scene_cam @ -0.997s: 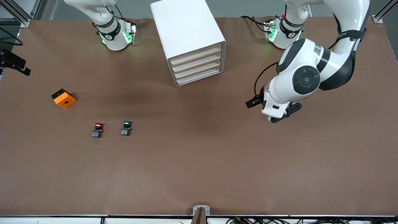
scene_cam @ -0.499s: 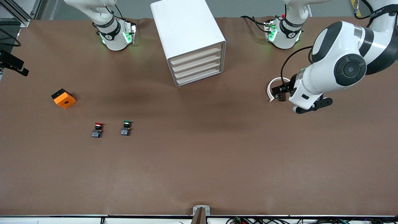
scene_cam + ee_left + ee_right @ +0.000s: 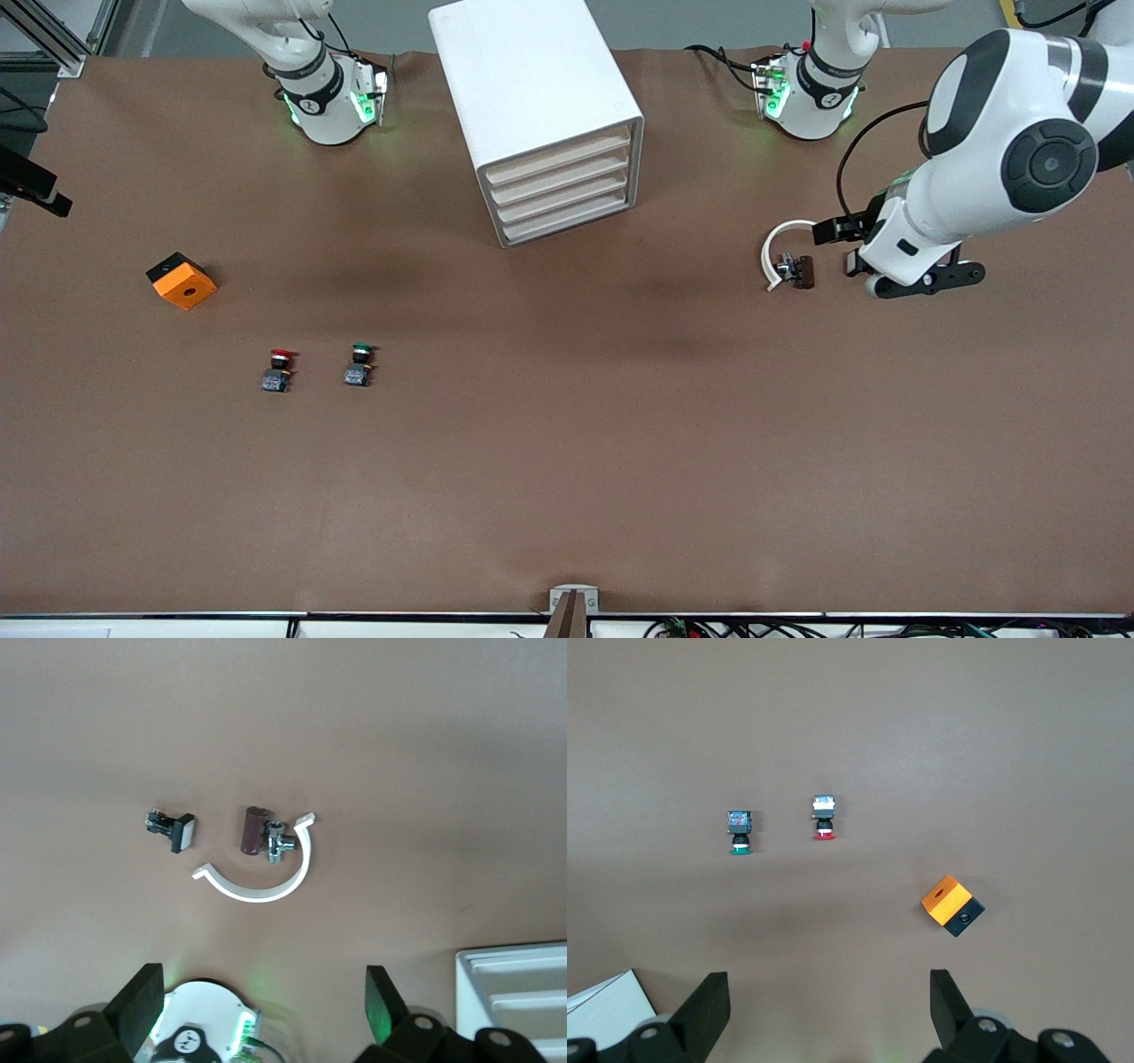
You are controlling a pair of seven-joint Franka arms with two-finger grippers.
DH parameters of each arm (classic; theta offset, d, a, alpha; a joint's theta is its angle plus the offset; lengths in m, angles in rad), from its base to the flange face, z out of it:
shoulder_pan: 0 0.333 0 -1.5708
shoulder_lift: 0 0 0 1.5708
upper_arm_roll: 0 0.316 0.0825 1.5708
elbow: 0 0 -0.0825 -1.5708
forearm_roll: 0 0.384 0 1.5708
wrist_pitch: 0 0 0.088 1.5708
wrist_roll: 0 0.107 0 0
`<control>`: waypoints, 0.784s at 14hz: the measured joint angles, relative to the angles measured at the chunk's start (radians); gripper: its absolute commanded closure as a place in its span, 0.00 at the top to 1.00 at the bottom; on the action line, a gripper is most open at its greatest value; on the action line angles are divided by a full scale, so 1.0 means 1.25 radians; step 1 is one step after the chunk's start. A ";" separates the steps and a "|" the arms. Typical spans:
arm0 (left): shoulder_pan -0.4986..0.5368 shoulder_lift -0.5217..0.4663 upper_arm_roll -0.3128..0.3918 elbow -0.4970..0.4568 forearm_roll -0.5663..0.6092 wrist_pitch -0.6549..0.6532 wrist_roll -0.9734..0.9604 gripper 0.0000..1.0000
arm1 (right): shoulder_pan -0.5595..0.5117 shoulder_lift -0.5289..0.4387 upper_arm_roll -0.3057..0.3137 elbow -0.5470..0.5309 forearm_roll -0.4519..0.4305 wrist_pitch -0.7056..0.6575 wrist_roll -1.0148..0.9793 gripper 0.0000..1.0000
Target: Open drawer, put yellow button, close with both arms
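Observation:
The drawer (image 3: 558,158) is the top one of four in the white cabinet (image 3: 532,80) and is shut. Toward the left arm's end of the table a small button (image 3: 170,828) lies on its side; it has a black body and a cap that looks pale here, and I take it for the yellow button. In the front view the left arm's hand (image 3: 912,239) hides part of it. My left gripper (image 3: 261,1010) hangs open and empty high over the table near that button. My right gripper (image 3: 828,1010) is also open and empty, high over the right arm's end of the table.
A white curved clip (image 3: 784,252) and a brown cylinder with a metal fitting (image 3: 800,269) lie beside the pale-capped button. A red-capped button (image 3: 280,369), a green-capped button (image 3: 359,364) and an orange block with a hole (image 3: 182,281) lie toward the right arm's end.
The left arm has swung away from the cabinet toward its own end of the table, uncovering the white clip and brown cylinder. The things on the table have not moved.

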 measured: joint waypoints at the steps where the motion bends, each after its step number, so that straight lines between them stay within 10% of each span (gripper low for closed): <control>1: -0.001 -0.012 0.016 -0.011 0.000 0.000 0.032 1.00 | 0.000 0.000 0.000 0.000 0.000 0.000 0.000 1.00; 11: 0.074 -0.198 0.079 -0.213 0.000 0.137 0.215 1.00 | 0.000 -0.009 0.007 0.000 0.000 -0.005 0.000 1.00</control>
